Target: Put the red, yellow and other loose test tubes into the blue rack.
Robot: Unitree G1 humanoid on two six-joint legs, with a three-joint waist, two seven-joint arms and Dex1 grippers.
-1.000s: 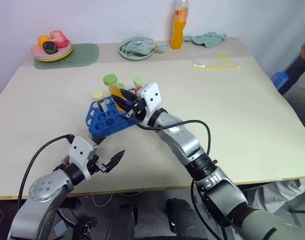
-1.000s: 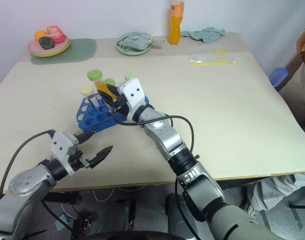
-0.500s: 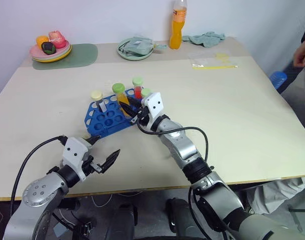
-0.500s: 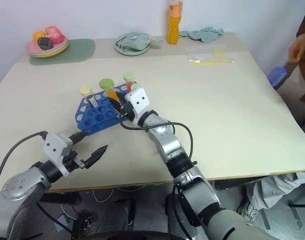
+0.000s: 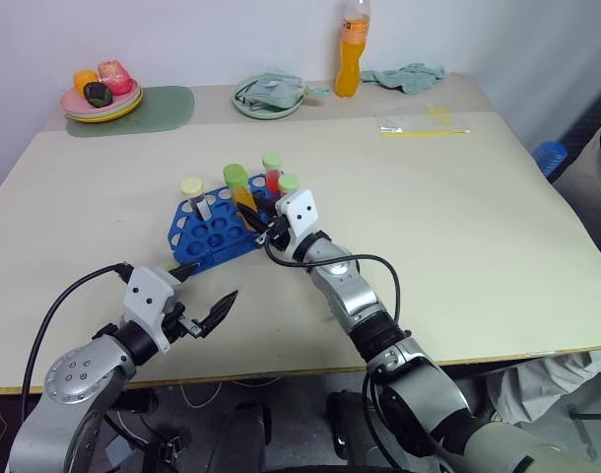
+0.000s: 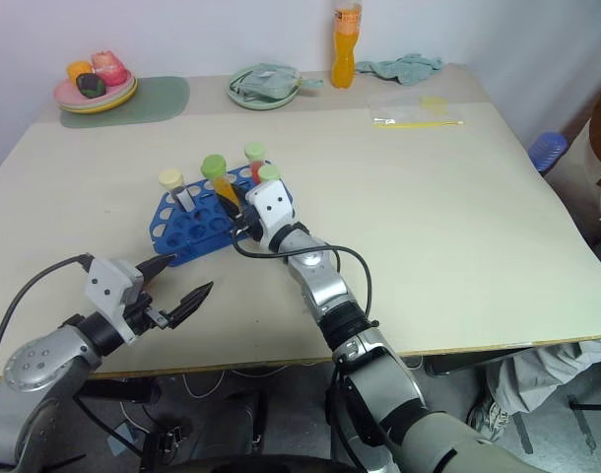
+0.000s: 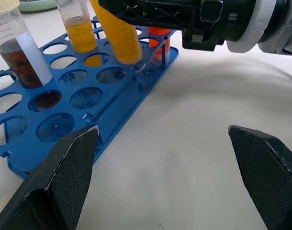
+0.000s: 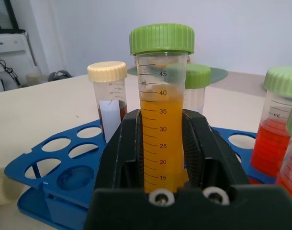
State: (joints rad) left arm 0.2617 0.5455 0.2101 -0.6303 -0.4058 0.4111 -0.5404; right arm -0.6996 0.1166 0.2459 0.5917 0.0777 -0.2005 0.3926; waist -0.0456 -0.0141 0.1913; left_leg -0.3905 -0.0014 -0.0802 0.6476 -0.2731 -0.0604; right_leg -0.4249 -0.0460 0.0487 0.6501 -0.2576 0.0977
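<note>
Near the middle of the frame the right gripper (image 5: 264,223) is clenched on a yellow tube (image 8: 162,129) leaning over the blue rack (image 5: 204,238), the left gripper (image 5: 210,308) gaping idle at lower left, and if that lean persists the tube could catch a hole's rim and jam.

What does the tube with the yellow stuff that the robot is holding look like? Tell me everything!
The yellow tube is a clear plastic tube with a green screw cap and printed measuring marks up its side. Orange-yellow liquid fills most of it. The right gripper is shut on it, one black finger on each side. It leans a little, and its lower end sits down among the holes of the blue rack, beside other capped tubes. Whether it is fully seated cannot be seen.
</note>
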